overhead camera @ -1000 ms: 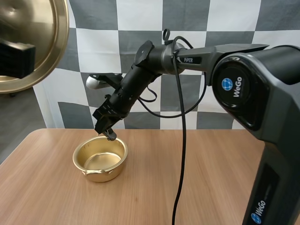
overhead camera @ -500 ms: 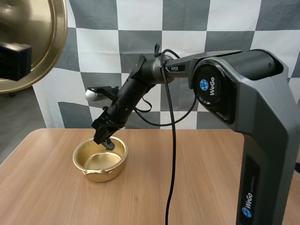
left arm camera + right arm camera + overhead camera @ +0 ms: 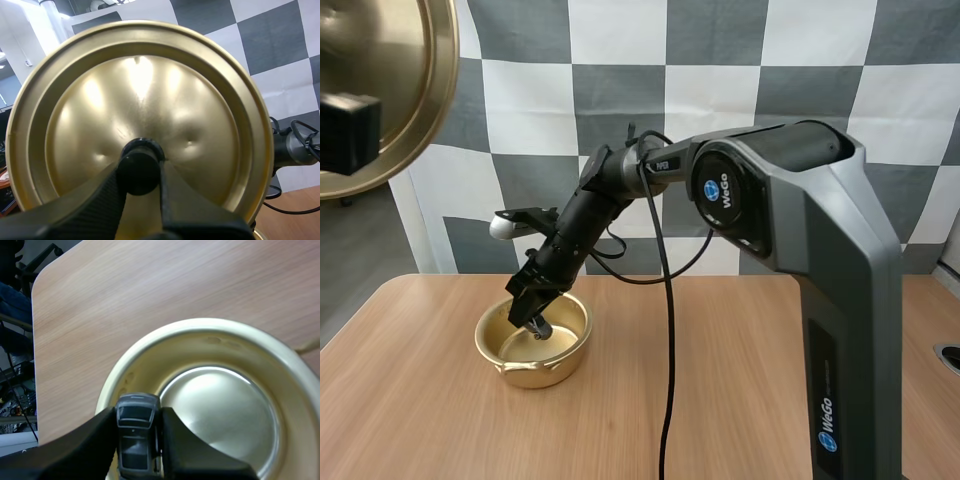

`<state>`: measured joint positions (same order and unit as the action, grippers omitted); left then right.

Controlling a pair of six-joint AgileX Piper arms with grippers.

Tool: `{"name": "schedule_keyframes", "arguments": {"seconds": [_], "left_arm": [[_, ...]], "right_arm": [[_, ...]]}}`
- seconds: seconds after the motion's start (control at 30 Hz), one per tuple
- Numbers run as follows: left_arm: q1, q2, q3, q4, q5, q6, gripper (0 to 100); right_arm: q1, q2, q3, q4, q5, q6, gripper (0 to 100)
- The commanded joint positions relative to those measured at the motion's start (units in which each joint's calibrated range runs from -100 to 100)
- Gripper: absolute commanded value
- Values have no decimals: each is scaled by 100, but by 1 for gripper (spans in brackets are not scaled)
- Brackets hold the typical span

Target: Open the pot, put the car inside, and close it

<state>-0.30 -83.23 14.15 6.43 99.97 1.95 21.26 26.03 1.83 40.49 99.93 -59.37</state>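
Right gripper (image 3: 138, 415) clamped on car (image 3: 136, 442), about at the pot's rim, floor still well below; left gripper (image 3: 140, 172) clamped on lid (image 3: 150, 90) (high, well clear).

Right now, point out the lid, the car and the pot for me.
lid (image 3: 145, 100), left wrist view, gold face beside the knob
car (image 3: 136, 415), right wrist view, its top face
pot (image 3: 220, 412), right wrist view, its bare floor

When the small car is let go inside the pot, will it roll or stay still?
It may roll a little: the pot looks smooth and shiny inside. The car looks small and rigid, so the pinch of the right gripper should not bend it.
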Motion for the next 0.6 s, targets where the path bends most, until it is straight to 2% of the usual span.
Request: {"name": "schedule_keyframes", "arguments": {"seconds": [0.0, 0.3, 0.57], "left_arm": [[4, -2, 2, 7, 3, 1, 0], [4, -140, 2, 12, 3, 1, 0], [4, -149, 2, 12, 3, 1, 0]], "right_arm": [[37, 41, -115, -10, 7, 5, 0], [64, 454, -643, -231, 7, 45, 0], [64, 734, -643, -276, 7, 45, 0]]}}
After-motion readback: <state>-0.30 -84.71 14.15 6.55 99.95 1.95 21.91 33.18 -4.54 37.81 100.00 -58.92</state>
